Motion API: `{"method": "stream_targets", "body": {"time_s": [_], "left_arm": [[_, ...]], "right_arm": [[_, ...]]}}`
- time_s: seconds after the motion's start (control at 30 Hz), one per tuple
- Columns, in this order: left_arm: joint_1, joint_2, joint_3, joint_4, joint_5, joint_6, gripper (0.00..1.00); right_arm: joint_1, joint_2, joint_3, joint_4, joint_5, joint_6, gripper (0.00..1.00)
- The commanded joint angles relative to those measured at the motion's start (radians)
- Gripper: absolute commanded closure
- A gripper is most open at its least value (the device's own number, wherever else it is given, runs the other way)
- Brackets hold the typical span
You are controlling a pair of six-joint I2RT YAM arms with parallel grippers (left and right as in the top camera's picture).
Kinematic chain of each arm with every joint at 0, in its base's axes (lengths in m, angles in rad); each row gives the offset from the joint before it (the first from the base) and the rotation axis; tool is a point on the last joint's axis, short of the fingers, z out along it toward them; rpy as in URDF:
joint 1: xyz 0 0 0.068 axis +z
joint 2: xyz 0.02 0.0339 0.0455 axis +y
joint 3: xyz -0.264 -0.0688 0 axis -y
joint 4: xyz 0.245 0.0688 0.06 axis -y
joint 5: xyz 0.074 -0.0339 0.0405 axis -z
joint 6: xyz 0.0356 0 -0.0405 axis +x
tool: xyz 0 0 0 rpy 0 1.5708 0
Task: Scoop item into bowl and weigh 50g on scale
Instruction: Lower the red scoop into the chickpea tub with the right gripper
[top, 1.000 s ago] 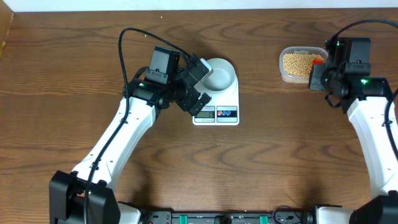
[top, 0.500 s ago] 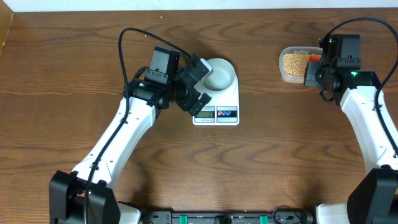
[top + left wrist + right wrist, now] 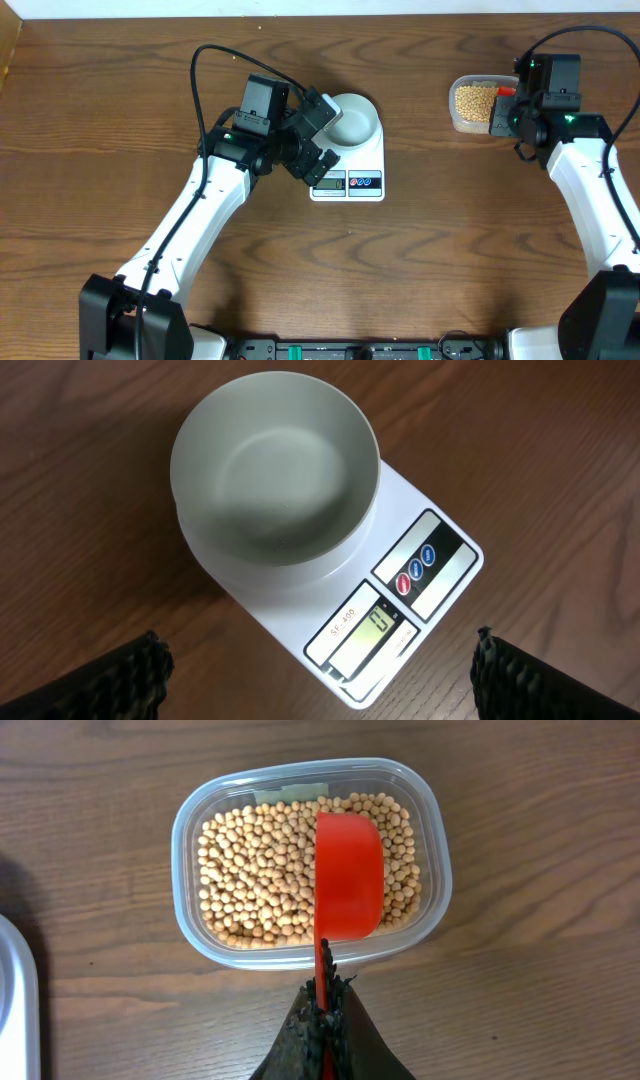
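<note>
1. Overhead, we find the scale (image 3: pixel 347 165) a little toward 12 o'clock of the middle of the wooden surface (image 3: pixel 420 260). Its long axis runs 12 to 6, with the display and buttons at the 6 o'clock end.
2. We see the bowl (image 3: pixel 355 120) sitting upright on the scale's 12 o'clock half, its inner floor bare.
3. From the left wrist view the scale lies on a diagonal, with the bowl toward 11 o'clock and the display toward 5 o'clock.
4. We see the left end effector (image 3: pixel 322 138) at the 9 o'clock side of bowl and scale, its fingers spread wide and holding nothing.
5. At 2 o'clock on the surface, well apart from the scale, stands a clear tub (image 3: pixel 190 840) with its long axis 3 to 9, and the beans (image 3: pixel 255 870) fill it.
6. We see the right end effector (image 3: pixel 324 1020) clamped together on the handle of a red scoop (image 3: pixel 349 875).
7. In the right wrist view the scoop's long axis runs 6 to 12, with the handle at 6 in the fingers and the cup pointing to 12 over the beans. We cannot tell whether it touches them.
</note>
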Motion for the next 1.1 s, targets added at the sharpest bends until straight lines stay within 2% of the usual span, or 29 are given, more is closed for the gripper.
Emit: {"method": "stream_targets", "body": {"time_s": [0.0, 0.7, 1.07], "left_arm": [[0.003, -0.024, -0.005, 0.001, 0.012, 0.019, 0.02], [0.003, -0.024, -0.005, 0.001, 0.012, 0.019, 0.02], [0.003, -0.024, -0.005, 0.001, 0.012, 0.019, 0.02]], "right_arm": [[0.002, -0.005, 0.018, 0.005, 0.037, -0.024, 0.99], [0.004, 0.106, 0.018, 0.033, 0.052, -0.082, 0.99], [0.004, 0.106, 0.018, 0.037, -0.035, -0.081, 0.99]]}}
